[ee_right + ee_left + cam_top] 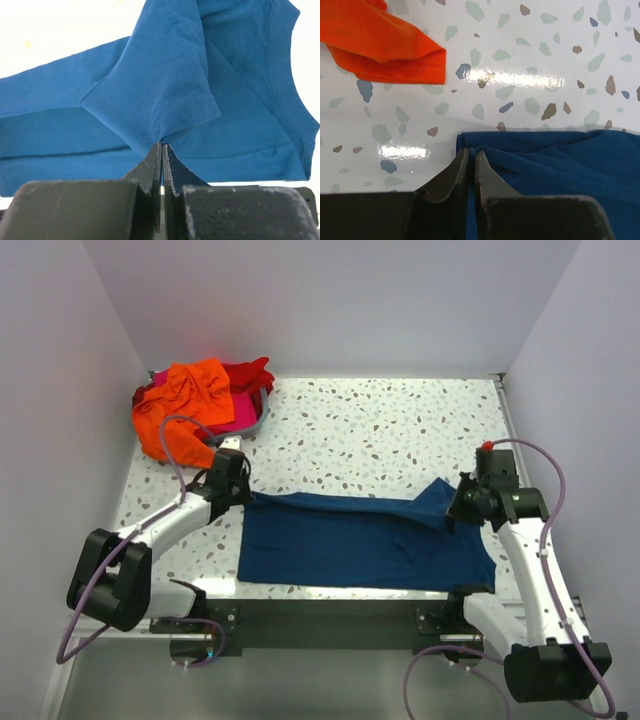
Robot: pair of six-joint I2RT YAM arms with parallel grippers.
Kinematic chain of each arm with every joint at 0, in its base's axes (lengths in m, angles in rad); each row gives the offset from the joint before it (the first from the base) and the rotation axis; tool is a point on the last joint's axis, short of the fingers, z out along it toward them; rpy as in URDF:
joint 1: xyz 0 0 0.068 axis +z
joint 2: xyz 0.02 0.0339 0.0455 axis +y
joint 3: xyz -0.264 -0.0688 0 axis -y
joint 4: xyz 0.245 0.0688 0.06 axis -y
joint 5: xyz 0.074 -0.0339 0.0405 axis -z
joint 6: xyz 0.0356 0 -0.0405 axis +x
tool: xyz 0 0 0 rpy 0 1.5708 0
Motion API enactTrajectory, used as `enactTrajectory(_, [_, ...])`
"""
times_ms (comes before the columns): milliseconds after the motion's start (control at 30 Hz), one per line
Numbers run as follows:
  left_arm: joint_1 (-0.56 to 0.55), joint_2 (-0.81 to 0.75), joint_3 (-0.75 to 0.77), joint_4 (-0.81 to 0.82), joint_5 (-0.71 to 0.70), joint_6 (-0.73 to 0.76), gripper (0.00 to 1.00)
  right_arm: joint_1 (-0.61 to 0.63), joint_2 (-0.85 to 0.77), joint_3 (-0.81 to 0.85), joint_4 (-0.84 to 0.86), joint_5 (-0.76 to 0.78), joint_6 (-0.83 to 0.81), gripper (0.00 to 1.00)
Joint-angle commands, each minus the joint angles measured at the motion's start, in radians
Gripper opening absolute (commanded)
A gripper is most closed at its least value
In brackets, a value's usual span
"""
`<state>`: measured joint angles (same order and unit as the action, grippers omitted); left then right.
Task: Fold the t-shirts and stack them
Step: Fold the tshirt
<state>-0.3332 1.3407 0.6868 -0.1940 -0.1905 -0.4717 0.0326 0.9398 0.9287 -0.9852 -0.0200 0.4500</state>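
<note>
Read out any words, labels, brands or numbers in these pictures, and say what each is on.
There are none to read. The navy t-shirt shows only plain cloth, the orange t-shirt bears no lettering, and nothing else in view carries a legible mark.

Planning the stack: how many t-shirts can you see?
4: navy t-shirt spread at the near edge; orange t-shirt, red t-shirt and pink t-shirt heaped far left. More may be hidden.
</note>
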Motion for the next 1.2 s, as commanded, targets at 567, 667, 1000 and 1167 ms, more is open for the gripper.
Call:
enactTrajectory(567, [-0.15,-0.354,-0.107,-0.261,-0.121,-0.176,0.51,0.009,-0.15,0.056,-0.217,-0.027,-0.062,0.02])
enactTrajectory(667, [-0.15,-0.439,-0.09,-0.294,-0.112,-0.182,0.74,0.009,-0.15,0.065,-0.231,-0.052,-0.073,0.24])
enactTrajectory(1000, [-0.148,-0.212,-0.006,-0.197,-0.125,-0.147,0.86,0.012,-0.084,0.082,-0.126,-0.09,-0.063,0.71])
enactTrajectory(1167, [-0.133,-0.074,0.029,-0.133,-0.145,-0.127,0.86,0.007,0.048,0.061,0.04,-0.057,-0.024,0.72])
